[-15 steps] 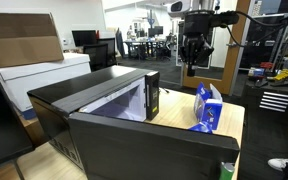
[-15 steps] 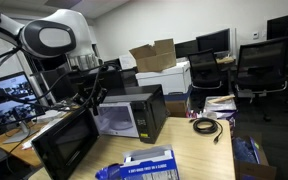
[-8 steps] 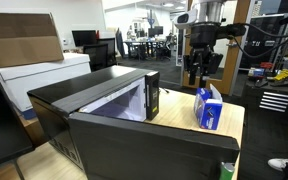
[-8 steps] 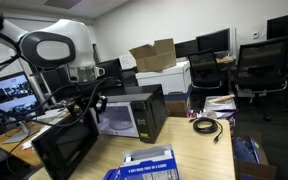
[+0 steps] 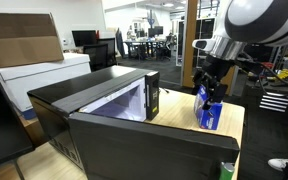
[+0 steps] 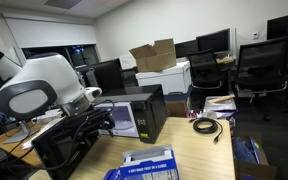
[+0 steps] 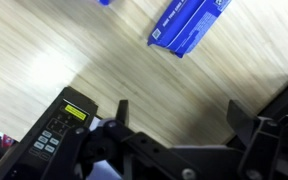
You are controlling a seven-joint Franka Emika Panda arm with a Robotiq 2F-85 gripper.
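- Blue box (image 5: 210, 108): stands upright on the wooden table (image 5: 234, 122), to the right of the microwave and near the table's edge.
- Far left: a big black microwave (image 5: 84, 100), with its door (image 5: 144, 145) swung wide open toward the front.
- Next along: the button panel (image 7: 56, 125) of the microwave, low on the left in the wrist view.
- Then the gripper (image 5: 205, 93): hangs right by the top of the box in an exterior view. Touching or not, hard to tell from there.
- In the wrist view: fingers (image 7: 121, 112) spread wide apart with nothing between them, and the box (image 7: 189, 22) up ahead, apart from them.
- Seems to be thin cardboard, so probably light and a bit stiff, but easy to squash.
- Tall and narrow, so likely easy to knock over with a bump.
- Smooth printed sides, so maybe a little slippery.
- Best place to hold: the two wide flat sides, around the middle, with a soft squeeze.
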